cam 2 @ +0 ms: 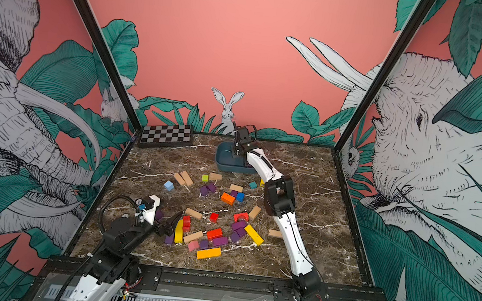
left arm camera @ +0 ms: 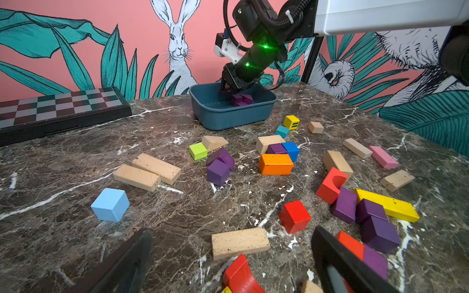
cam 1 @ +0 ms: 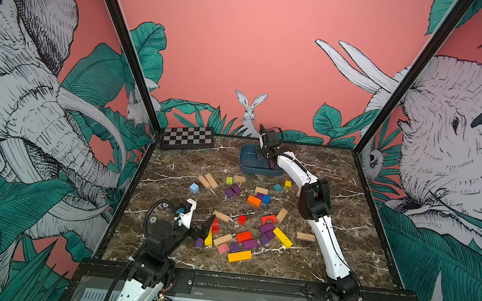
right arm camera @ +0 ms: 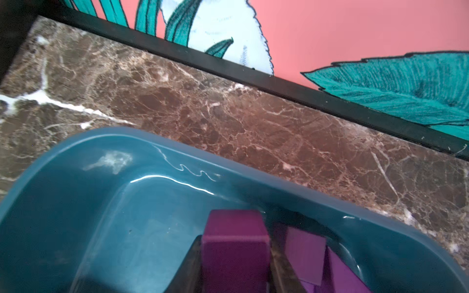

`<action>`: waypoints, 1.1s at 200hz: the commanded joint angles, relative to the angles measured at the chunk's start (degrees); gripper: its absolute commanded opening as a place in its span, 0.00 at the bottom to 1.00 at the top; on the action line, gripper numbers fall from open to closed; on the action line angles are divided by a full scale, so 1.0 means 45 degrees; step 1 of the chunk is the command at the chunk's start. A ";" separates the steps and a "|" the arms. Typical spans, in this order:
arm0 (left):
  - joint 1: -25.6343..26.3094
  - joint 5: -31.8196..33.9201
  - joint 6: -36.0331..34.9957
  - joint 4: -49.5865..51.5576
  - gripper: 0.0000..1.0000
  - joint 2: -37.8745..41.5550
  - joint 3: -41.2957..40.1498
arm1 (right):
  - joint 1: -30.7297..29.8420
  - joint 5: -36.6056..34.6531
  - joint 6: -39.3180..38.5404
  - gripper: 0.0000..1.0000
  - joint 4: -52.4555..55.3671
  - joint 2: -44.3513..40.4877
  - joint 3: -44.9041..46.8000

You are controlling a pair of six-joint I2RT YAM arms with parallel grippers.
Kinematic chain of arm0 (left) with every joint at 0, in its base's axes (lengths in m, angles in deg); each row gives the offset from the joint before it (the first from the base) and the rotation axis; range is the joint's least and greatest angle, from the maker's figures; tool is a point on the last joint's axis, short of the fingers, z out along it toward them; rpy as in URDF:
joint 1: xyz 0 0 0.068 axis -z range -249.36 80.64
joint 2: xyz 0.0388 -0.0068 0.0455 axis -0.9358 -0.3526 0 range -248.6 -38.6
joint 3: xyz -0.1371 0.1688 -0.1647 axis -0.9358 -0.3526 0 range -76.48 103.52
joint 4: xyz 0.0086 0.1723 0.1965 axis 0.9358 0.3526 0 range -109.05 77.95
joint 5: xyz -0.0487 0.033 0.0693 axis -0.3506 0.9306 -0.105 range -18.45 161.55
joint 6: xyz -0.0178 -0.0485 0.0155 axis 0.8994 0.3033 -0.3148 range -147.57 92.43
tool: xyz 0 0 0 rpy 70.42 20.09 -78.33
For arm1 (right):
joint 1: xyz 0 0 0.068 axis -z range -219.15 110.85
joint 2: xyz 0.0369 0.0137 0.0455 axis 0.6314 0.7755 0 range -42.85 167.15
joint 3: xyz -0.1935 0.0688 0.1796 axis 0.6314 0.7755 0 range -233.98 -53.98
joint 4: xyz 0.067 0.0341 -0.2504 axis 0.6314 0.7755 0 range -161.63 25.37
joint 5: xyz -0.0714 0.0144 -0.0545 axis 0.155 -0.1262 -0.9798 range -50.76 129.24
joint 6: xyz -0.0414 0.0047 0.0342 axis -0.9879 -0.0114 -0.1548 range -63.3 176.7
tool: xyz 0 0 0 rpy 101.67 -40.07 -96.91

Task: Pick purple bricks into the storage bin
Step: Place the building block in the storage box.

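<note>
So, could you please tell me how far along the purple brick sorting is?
Done: a few purple bricks lie in the storage bin. In hand: the right claw grips another purple brick inside it. Remaining: about ten loose purple bricks on the table; the left claw is open, empty.

Counting one storage bin (left arm camera: 228, 119), one checkerboard box (cam 1: 187, 137), at least twelve purple bricks (left arm camera: 217, 173), about ten plain wooden blocks (left arm camera: 239, 242), two pink blocks (left arm camera: 383, 157), one lime cube (left arm camera: 198, 151), one light-blue cube (left arm camera: 110, 205).

The right gripper (cam 2: 235, 154) hangs inside the storage bin (cam 2: 226, 165), while purple bricks (cam 2: 220, 241) lie scattered among other blocks (cam 2: 208, 253) before the bin.
</note>
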 commanded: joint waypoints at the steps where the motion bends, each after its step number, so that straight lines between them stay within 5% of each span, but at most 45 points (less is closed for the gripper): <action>1: 0.0025 -0.0089 -0.0147 -0.0047 0.99 0.0113 -0.0143 | -0.0043 -0.0498 -0.0042 0.22 0.0141 0.0133 -0.0330; 69: 0.0034 -0.0125 -0.0146 -0.0070 0.99 0.0112 -0.0138 | -0.0002 -0.0784 -0.0046 0.35 0.0151 0.0016 -0.0297; 171: 0.0035 -0.0224 -0.0147 -0.0099 0.99 0.0114 -0.0140 | 0.0014 -0.0782 -0.0162 0.40 0.0123 -0.0540 -0.0265; 220: 0.0037 -0.0279 -0.0139 -0.0122 0.99 0.0111 -0.0141 | -0.0050 -0.0795 -0.0354 0.46 -0.0340 -0.2236 0.1396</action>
